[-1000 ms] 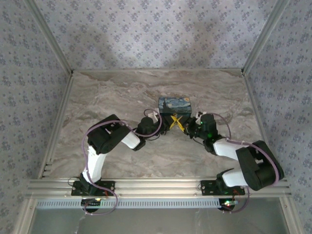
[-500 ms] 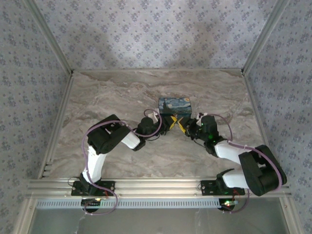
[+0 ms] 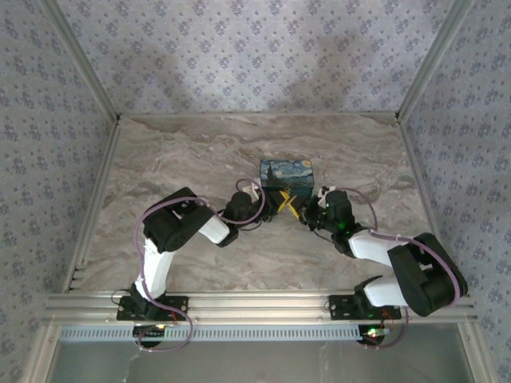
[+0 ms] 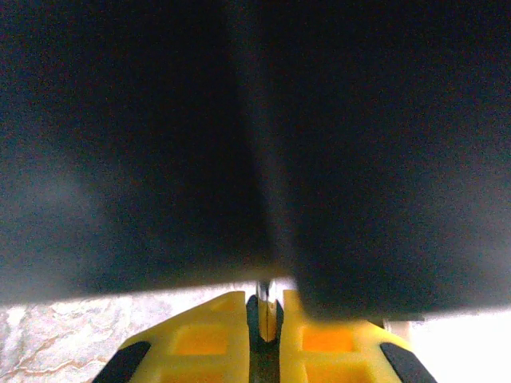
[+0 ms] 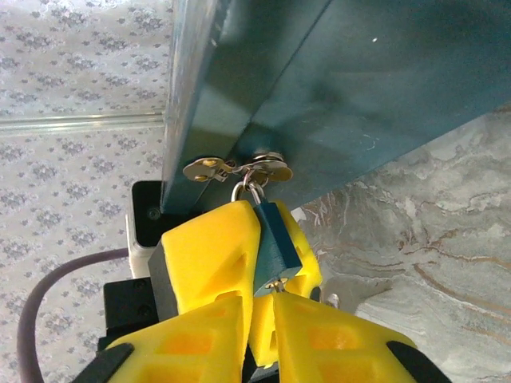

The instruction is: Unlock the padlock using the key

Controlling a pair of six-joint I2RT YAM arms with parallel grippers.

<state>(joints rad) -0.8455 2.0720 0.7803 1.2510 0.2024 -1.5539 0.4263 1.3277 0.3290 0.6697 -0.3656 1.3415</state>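
The small blue padlock (image 5: 275, 239) hangs by its shackle from a metal hasp (image 5: 239, 169) on the dark blue box (image 5: 343, 80). My left gripper (image 3: 280, 199) is shut on the padlock, one yellow finger (image 5: 209, 247) on each side of it; in the left wrist view the lock's edge (image 4: 264, 302) shows between the pads. My right gripper (image 5: 263, 303) is just below the lock, part open at the key (image 5: 276, 285). The key's metal tip meets the lock's underside; most of the key is hidden by my fingers.
The swirl-printed box (image 3: 286, 171) sits at mid-table on the marble top (image 3: 200, 152), with both arms converging on its near side. Patterned walls and aluminium rails (image 3: 96, 199) enclose the table. Open marble lies left, right and behind the box.
My right arm has shifted a little toward the near side of the table. The left arm and the box have stayed put.
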